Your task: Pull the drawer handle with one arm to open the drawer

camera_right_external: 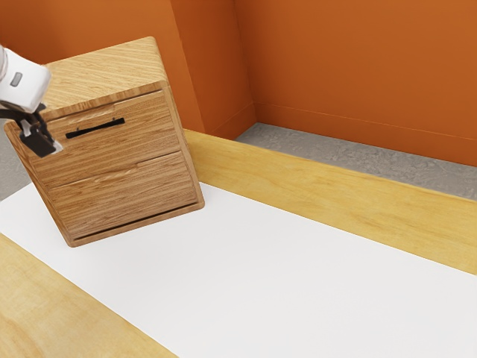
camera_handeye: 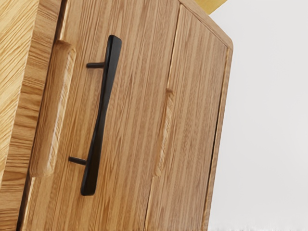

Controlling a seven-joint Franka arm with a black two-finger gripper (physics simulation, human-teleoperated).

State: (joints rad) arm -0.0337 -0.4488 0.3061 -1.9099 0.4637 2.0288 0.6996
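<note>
In the exterior view, a small wooden cabinet (camera_right_external: 112,71) with light oak grain stands on the white worktop (camera_right_external: 261,283), far at the exterior view's left. Its front carries two drawers, one above the other. The upper drawer (camera_right_external: 145,142) has a thin, black, straight drawer handle (camera_right_external: 95,127) that lies horizontally near its top edge. The lower drawer (camera_right_external: 127,190) has a plain front. The white arm (camera_right_external: 21,80) enters at the exterior view's left edge. Its black gripper (camera_right_external: 37,138) hangs in front of the upper drawer's left end, just beside the drawer handle and apart from it. I cannot tell whether the gripper is wide or narrow. Orange walls (camera_right_external: 358,60) and a grey floor (camera_right_external: 358,153) are behind.

In the wrist view, the drawer handle (camera_handeye: 101,115) is a long, slightly curved black bar. It is held off the upper drawer (camera_handeye: 137,120) by two short black posts. The lower drawer (camera_handeye: 192,125) lies next to it, then the white worktop (camera_handeye: 269,120).
</note>
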